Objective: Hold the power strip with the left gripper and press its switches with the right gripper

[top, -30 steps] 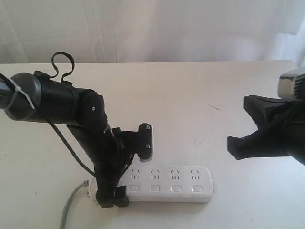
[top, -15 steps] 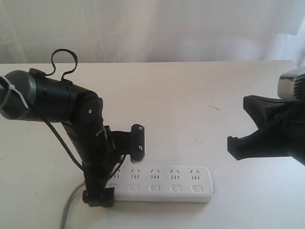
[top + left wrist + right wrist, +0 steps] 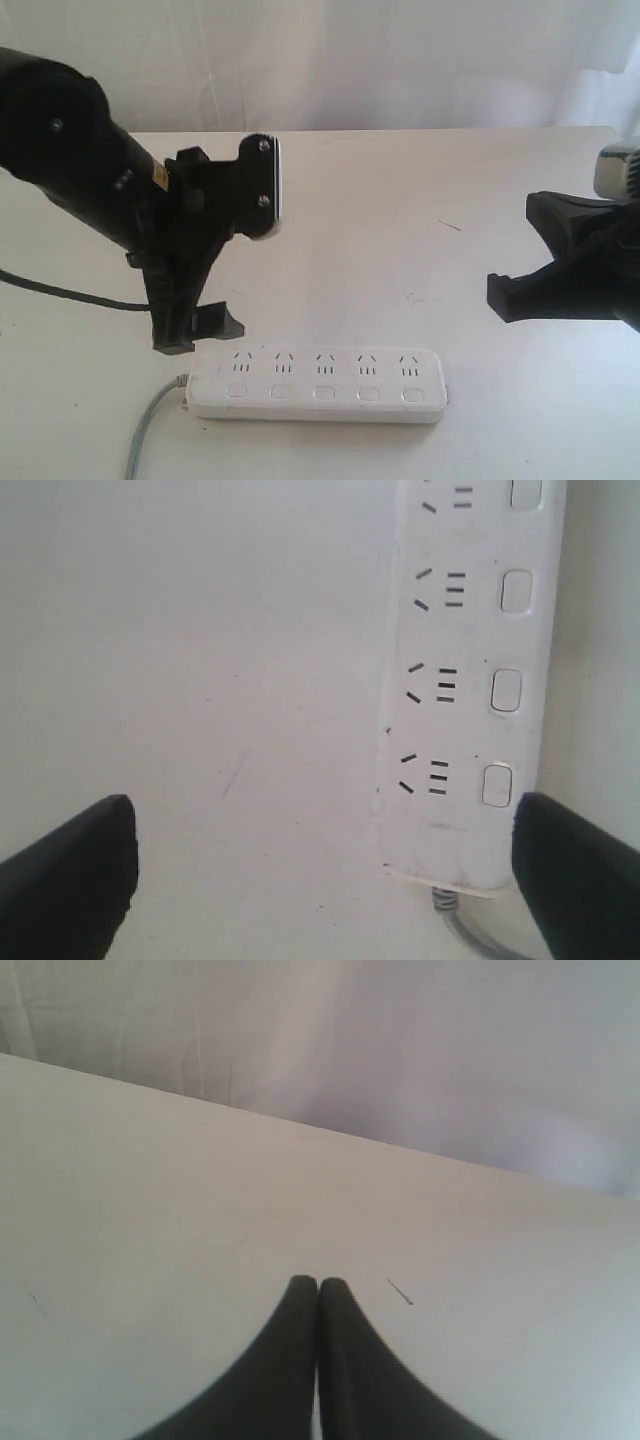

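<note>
The long white power strip (image 3: 315,385) lies flat near the table's front edge, and its grey cord (image 3: 150,430) leaves its left end. The row of switches (image 3: 324,393) runs along its near side; several also show in the left wrist view (image 3: 506,690). My left gripper (image 3: 225,265) hangs open above and behind the strip's left end, touching nothing. Its pale pad (image 3: 265,190) is raised. In the left wrist view the gripper (image 3: 325,880) straddles bare table, with the strip's cord end (image 3: 470,810) beside one finger. My right gripper (image 3: 503,297) is shut and empty at the far right (image 3: 318,1285).
The white table (image 3: 400,200) ends at a white curtain (image 3: 400,60) along the back. A small dark scratch (image 3: 450,226) marks the tabletop to the right of middle.
The left arm has risen and drawn back from the strip's left end, uncovering the fifth socket set. The right gripper drifted slightly right. The strip has not moved.
</note>
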